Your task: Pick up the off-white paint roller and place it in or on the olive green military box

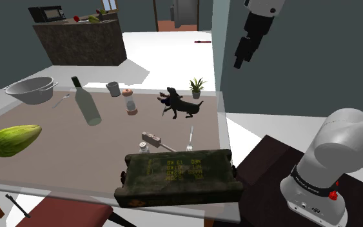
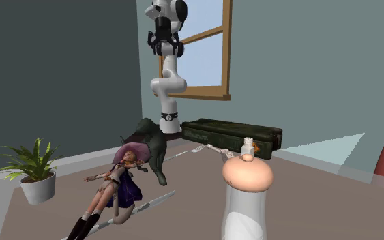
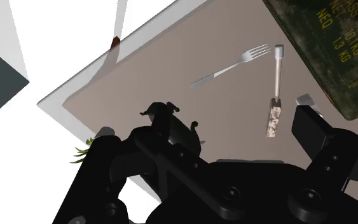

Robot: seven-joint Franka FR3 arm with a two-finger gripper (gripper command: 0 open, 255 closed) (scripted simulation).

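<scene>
Currently | gripper (image 1: pixel 240 59) high above table (image 1: pixel 64 161) | fingers look wide apart, clasping nothing | paint roller (image 3: pixel 275 95) flat, just beside military box (image 3: pixel 327 44), near fork (image 3: pixel 231 65)

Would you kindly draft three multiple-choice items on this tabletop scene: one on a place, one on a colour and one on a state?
1. Where does the off-white paint roller lie?
A. In the grey metal bowl
B. On the brown tabletop, beside the olive green box
C. On the box's lid

2. What colour is the stencilled lettering on that box?
A. Red
B. Blue
C. Pale yellow

3. What is the state of the all-black two-finger gripper?
A. Shut on the roller
B. Open and holding nothing, high above the table
C. Pressed against the box's lid

Answers:
1 B: the roller lies flat on the table between the box and a silver fork.
2 C: the letters look yellowish on the dark green lid.
3 B: the wrist view shows the fingers apart with nothing between them.
</scene>
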